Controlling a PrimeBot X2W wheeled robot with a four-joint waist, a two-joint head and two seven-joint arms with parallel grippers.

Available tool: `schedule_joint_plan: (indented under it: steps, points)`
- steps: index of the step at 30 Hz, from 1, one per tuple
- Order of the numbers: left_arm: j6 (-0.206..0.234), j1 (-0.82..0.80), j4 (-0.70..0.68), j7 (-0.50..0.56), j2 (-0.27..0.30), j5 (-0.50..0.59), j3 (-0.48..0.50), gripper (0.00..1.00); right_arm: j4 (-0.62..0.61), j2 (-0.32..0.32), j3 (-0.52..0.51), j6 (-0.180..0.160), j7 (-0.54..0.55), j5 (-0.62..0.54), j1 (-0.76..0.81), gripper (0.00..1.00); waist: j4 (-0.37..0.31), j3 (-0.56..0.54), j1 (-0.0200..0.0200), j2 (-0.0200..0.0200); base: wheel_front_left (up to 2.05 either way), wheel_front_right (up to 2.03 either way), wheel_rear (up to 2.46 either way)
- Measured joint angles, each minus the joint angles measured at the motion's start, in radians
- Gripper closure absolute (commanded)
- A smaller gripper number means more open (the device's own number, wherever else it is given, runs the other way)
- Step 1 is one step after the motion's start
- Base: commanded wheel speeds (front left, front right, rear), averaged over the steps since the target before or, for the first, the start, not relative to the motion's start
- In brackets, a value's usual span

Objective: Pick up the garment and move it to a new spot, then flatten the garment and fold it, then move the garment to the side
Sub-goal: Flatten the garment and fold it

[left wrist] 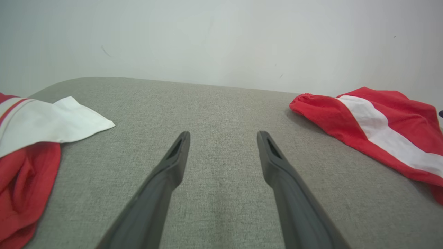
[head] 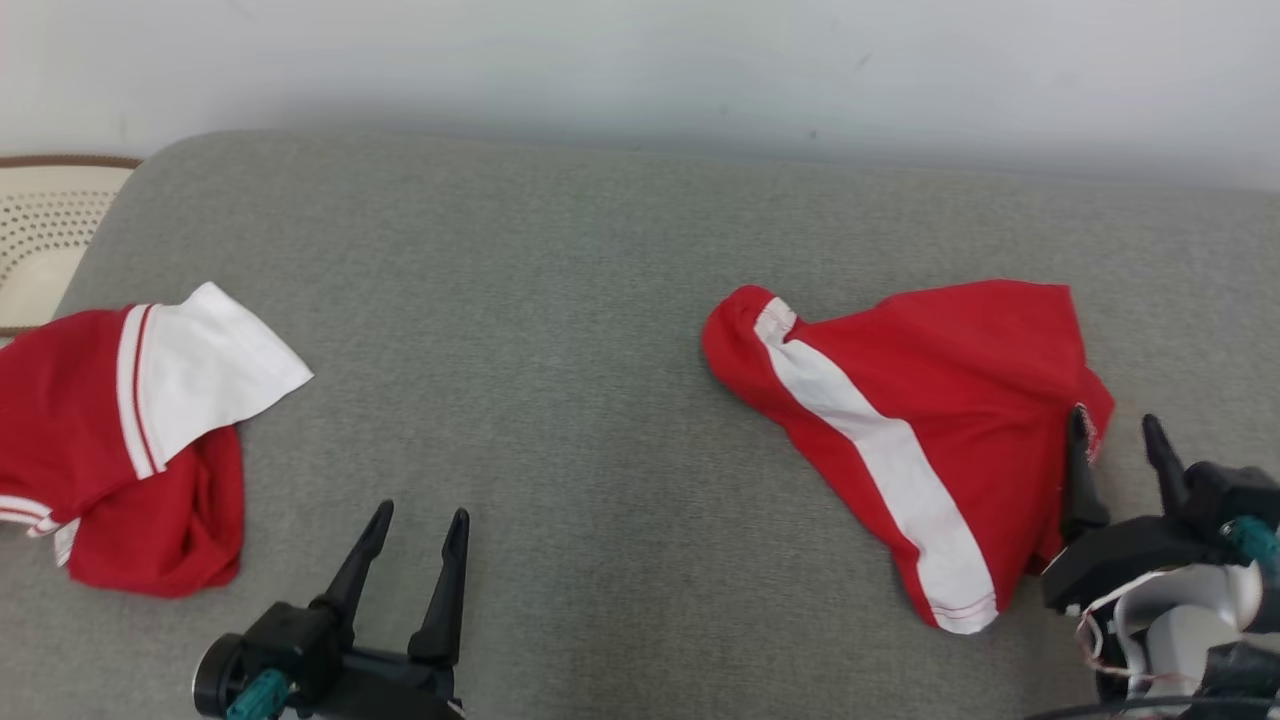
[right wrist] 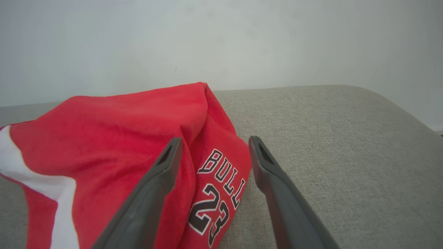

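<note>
Soft, floppy red shorts [head: 930, 400] near right edge of cushion [head: 600, 300]. Near printed corner [right wrist: 218, 186], wide-open right end effector [head: 1114, 415]; left end effector [head: 422, 510] wide too.

Mid cushion [head: 560, 330] free btwn shirt [head: 120, 450] L, shorts [head: 900, 420] R.

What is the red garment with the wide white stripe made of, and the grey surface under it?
Red garment with the wide white stripe: soft, matte cloth, perhaps sports knit; it slumps in folds. Grey surface: matte woven upholstery fabric; fine weave shows.
</note>
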Motion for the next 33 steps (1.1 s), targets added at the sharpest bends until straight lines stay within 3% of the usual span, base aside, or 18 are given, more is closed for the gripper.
schedule_joint_plan:
  steps: [8,18,33]
  points:
    - [-0.040,-0.116,0.032,0.000,0.000,0.016,-0.005,0.00,-0.207,0.065,0.080,0.000,0.000,0.000,0.136,0.00,-0.097,-0.005,-0.0001,-0.0001,0.00,0.00,0.00]
    - [-0.053,-0.293,0.157,0.000,0.003,0.045,-0.030,0.00,-0.358,0.120,0.173,0.000,0.000,0.022,0.194,0.00,-0.229,0.024,0.0000,0.0000,0.00,0.00,0.00]
    - [-0.036,-0.631,0.507,0.000,0.000,0.070,-0.089,0.00,-0.446,0.146,0.343,0.000,0.000,0.047,0.194,0.00,-0.326,0.151,0.0001,0.0000,0.00,0.00,0.00]
